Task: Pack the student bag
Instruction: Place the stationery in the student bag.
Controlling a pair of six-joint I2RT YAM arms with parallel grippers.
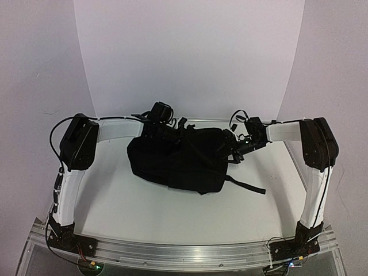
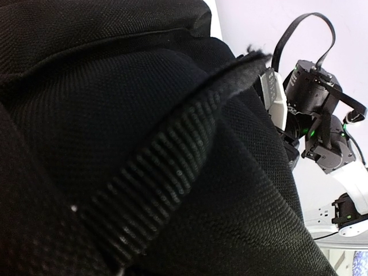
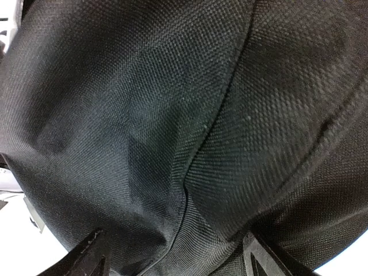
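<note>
The student bag (image 1: pixel 172 164) is a large black fabric backpack lying on the white table, a loose strap (image 1: pixel 248 185) trailing to its right. My left gripper (image 1: pixel 165 127) sits at the bag's far top edge. Its wrist view is filled with black bag fabric (image 2: pixel 86 103) and a ribbed strap (image 2: pixel 167 167), and its fingers are hidden. My right gripper (image 1: pixel 234 148) presses into the bag's right end. In its wrist view the right gripper (image 3: pixel 175 256) has its fingertips (image 3: pixel 92 253) wide apart, with bag fabric (image 3: pixel 172 115) bulging between them.
The white table (image 1: pixel 115 207) has a metal rail along its near edge, and a white backdrop curves up behind it. The right arm's wrist and cables (image 2: pixel 316 109) show beside the bag in the left wrist view.
</note>
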